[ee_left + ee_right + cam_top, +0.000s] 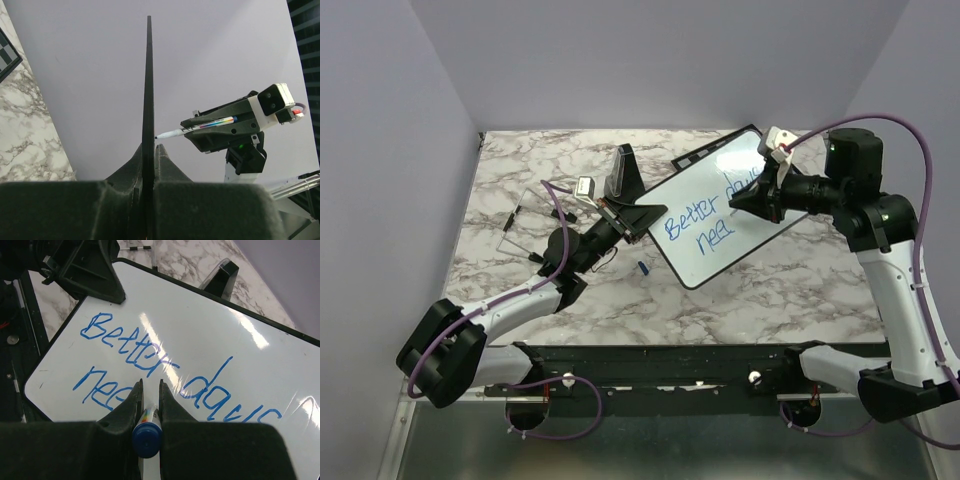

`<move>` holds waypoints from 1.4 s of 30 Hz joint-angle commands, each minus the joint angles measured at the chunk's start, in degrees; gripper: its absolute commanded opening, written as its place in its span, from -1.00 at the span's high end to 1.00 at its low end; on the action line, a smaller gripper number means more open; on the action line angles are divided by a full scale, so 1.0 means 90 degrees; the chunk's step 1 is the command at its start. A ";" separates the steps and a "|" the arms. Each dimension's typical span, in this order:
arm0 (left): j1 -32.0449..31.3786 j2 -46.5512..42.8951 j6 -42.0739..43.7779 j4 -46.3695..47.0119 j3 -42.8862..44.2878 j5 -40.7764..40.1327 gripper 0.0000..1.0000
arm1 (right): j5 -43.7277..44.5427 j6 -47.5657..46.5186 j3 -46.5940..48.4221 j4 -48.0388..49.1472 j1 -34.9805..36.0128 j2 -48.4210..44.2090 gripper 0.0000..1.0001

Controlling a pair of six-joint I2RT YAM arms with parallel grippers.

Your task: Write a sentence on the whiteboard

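The whiteboard (745,165) is lifted off the table and tilted, with my left gripper (642,215) shut on its left corner. In the left wrist view the whiteboard (148,90) shows edge-on as a thin black line running up from my left gripper (151,147). The sentence (705,225) is in blue: "Better days" above, "nee" below. My right gripper (738,203) is shut on a marker (146,437) with a blue end, its tip at the board just after "nee". In the right wrist view my right gripper (149,382) covers the end of the sentence (135,347) on the whiteboard (210,325).
A small blue cap (643,267) lies on the marble table (770,290) below the board. A black stand (625,170) is behind the left gripper, and a clear plate (525,225) lies at the left. A checkered board corner (6,54) shows in the left wrist view.
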 commanded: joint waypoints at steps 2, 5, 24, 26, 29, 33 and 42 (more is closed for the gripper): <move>0.0022 -0.0006 -0.0309 0.1119 0.0255 0.0043 1.00 | 0.0016 0.0128 0.0017 0.0271 0.0020 0.0089 0.99; 0.0022 -0.0016 -0.0318 0.1119 0.0255 0.0043 1.00 | 0.0103 0.0139 -0.0022 0.0281 0.0020 0.0108 0.99; 0.0042 -0.0006 -0.0318 0.1070 0.0313 -0.0025 1.00 | 0.0260 -0.0311 -0.0657 -0.0500 0.0029 -0.0478 0.99; 0.0042 -0.0025 -0.0318 0.1051 0.0342 -0.0025 1.00 | 0.0309 -0.0281 -0.0618 -0.0452 0.0020 -0.0410 0.99; 0.0042 -0.0016 -0.0309 0.1021 0.0352 -0.0006 1.00 | 0.0338 -0.0194 -0.0423 -0.0305 0.0029 -0.0322 0.99; 0.0032 -0.0016 -0.0309 0.1021 0.0343 0.0004 1.00 | 0.0397 -0.0067 -0.0159 -0.0110 0.0020 -0.0117 0.99; 0.0032 -0.0016 -0.0309 0.1060 0.0303 0.0014 1.00 | 0.1068 0.0314 -0.0081 0.0398 0.0010 -0.0038 0.99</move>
